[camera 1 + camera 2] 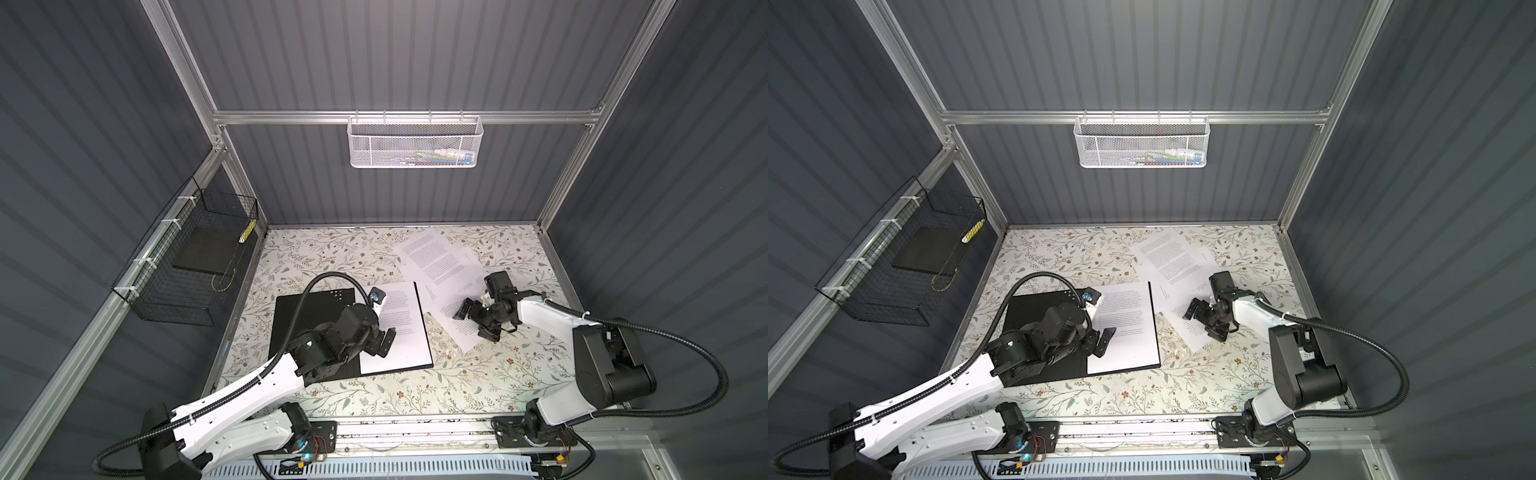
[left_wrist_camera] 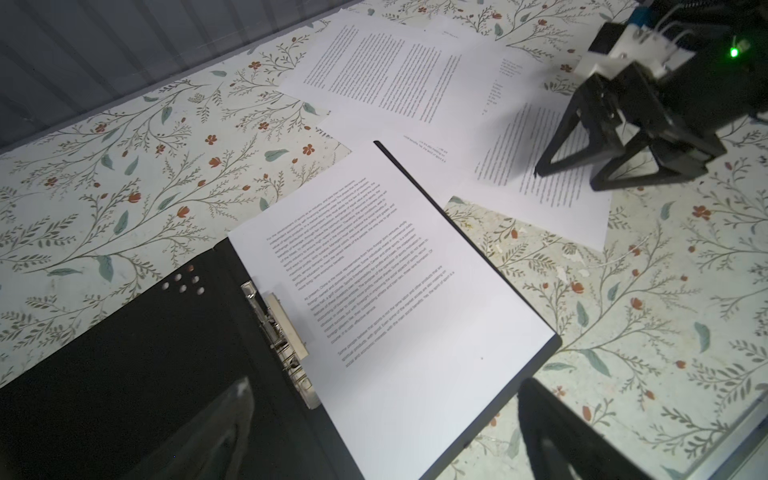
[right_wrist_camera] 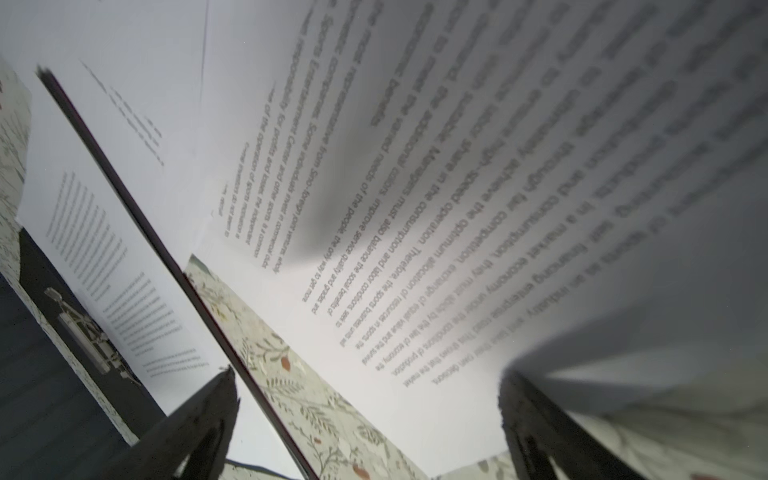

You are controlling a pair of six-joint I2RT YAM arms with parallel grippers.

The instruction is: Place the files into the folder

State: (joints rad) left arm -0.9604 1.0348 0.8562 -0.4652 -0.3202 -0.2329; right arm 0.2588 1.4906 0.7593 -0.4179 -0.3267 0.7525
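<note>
We see the folder point(image 1: 324, 305) lying open on the table point(image 1: 374, 395), black inside, with one printed sheet point(image 1: 405, 328) on its right half. The left hand point(image 1: 380, 345) hangs above it, spread wide and empty. The right hand point(image 1: 473, 322), also spread wide and empty, is low over the loose sheets point(image 1: 436, 259) beside the folder; we cannot tell if it touches them. Both wrist views show the folder's metal clip point(image 2: 282, 332), and only the right wrist view shows its red edge point(image 3: 166, 249).
</note>
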